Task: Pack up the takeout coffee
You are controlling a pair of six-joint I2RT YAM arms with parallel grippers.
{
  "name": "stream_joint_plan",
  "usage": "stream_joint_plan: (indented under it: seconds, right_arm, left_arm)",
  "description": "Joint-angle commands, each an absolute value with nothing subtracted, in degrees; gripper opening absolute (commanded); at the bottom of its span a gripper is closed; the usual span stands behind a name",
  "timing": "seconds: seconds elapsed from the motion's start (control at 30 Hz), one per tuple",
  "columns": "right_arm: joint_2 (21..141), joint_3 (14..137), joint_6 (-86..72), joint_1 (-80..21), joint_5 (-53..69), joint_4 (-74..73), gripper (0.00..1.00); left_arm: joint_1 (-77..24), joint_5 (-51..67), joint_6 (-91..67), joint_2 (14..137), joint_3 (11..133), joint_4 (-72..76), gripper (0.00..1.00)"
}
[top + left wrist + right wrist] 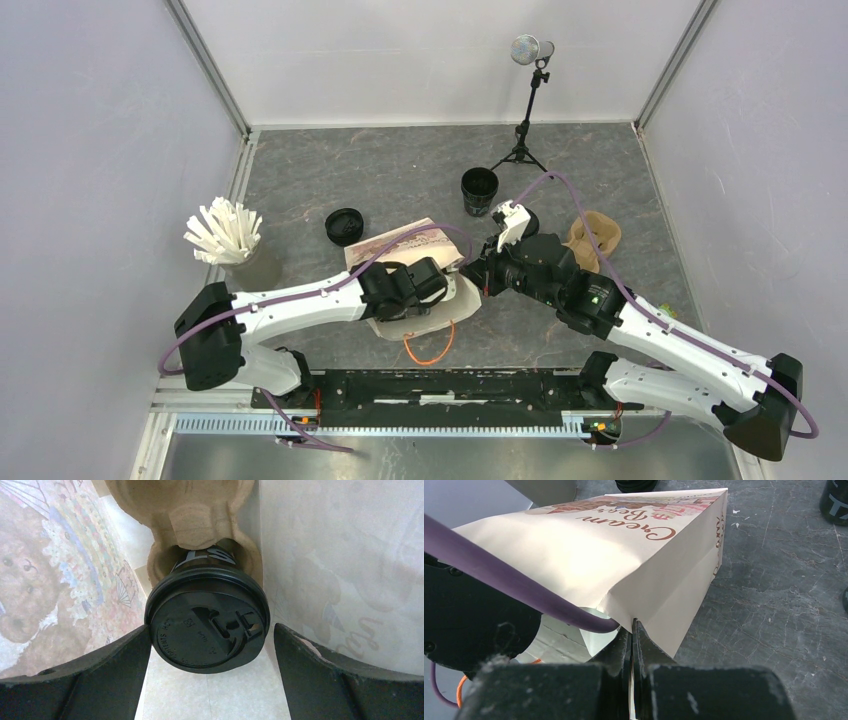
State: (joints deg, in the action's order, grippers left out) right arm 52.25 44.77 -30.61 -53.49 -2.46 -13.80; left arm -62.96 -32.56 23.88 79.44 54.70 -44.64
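Left wrist view: left end effector (211,630) released, straddling lidded cup (200,605) seated in pulp carrier (190,510) inside paper bag (624,555). Right end effector (633,630) clenched on bag mouth. Bag-loading step; next probably backing left out without snagging.

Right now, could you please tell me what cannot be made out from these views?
- Top view: the lidded cup sits hidden inside the paper bag, under the left arm.
- Left wrist view: the pulp carrier runs off the top edge; its other pockets are unseen.
- Top view: the open cup is too dark and small inside to read.
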Motion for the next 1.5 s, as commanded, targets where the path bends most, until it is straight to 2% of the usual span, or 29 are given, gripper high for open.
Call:
stream_joint_plan:
  seconds: [0.0,0.37,0.6,1.0,1.47]
  right_arm:
    - [52.73,46.49,-30.82,-53.27,-1.29,-13.01,0.0]
    - [52.89,46.32,-30.88,-53.2,-0.77,-12.79,0.0]
    - [52.6,45.97,-31.07,-53.17,-0.63,-12.77,0.0]
    - [52.75,45.84,-31.32,-53.18,-0.39,-12.52,0.0]
    - [53.58,46.8,-31.99,-52.95,-0.49,-13.14,0.0]
  left_arm:
    - [-62.74,-29.09,21.23,78.78,55.72,-45.97,1.0]
    - [-62.73,-29.1,21.13,77.82,56.15,-46.45,1.0]
    - [-62.67,-27.69,20.79,77.68,57.34,-47.53,0.95]
    - [-62.71,-26.56,19.84,76.78,58.18,-49.25,1.0]
    - [-62.84,-24.08,18.77,76.55,59.12,-51.29,0.9]
